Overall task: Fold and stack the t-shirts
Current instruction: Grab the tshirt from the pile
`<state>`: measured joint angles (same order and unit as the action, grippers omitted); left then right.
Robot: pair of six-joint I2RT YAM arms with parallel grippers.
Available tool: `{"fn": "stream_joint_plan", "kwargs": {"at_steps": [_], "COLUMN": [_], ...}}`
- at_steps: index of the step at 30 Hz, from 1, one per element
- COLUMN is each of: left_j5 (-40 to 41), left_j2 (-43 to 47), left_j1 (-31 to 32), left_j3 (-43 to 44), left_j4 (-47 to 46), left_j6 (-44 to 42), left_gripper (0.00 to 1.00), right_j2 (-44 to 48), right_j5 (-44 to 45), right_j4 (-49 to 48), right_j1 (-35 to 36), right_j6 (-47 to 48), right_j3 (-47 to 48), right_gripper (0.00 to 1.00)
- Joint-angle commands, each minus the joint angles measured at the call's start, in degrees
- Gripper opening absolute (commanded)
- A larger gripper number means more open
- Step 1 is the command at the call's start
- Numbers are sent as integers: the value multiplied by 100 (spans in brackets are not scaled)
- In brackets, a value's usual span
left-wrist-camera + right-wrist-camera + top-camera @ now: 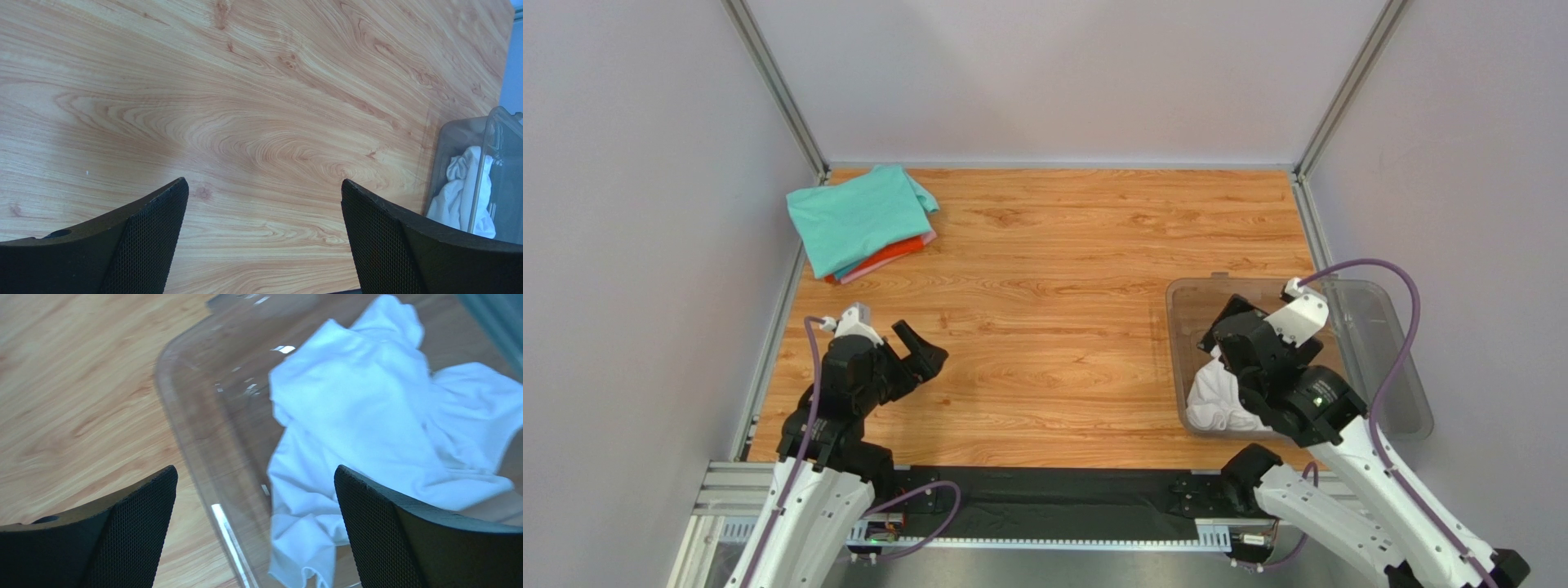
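The left gripper [264,190] has its jaws released wide with nothing between them; its fingers [153,233] are black, tapered and curved, their inner faces covered in a fine mesh texture; beneath them lies only the smooth, swirling wood grain of the table [1075,282], toward its near left corner. The right gripper [255,474] is likewise spread and holds nothing; it hangs over the left side of the clear plastic bin [184,416], a rounded-cornered, glossy tub at the table's right edge; inside it the white t-shirt [368,416] lies crumpled in soft folds. At the far left corner sits a flat folded stack; the teal t-shirt [860,214] is on top, with the pink t-shirt [891,265] and the orange-red t-shirt [906,249] showing as thin edges beneath.
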<state>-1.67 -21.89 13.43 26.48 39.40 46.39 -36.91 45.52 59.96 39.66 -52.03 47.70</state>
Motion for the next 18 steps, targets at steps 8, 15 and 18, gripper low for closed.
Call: {"fn": "stream_joint_plan", "kwargs": {"at_steps": [8,15,18], "left_j5": [-61,-9,18], "left_j2": [-105,-140,-140], "left_j1": [19,10,10], "left_j3": [-46,-55,-64], "left_j4": [-213,-231,-231], "left_j6": [45,45,45], "left_gripper": [100,100,100], "right_j2": [-1133,-2214,-2566], "right_j5": [-1640,-2433,-2565], "right_j4": [-791,-1777,-2023], "right_j1": [-2136,-2919,-3042], "right_j6": [1124,1345,1310], "right_j3": [-586,-1228,-1404], "right_gripper": [100,100,100]}}
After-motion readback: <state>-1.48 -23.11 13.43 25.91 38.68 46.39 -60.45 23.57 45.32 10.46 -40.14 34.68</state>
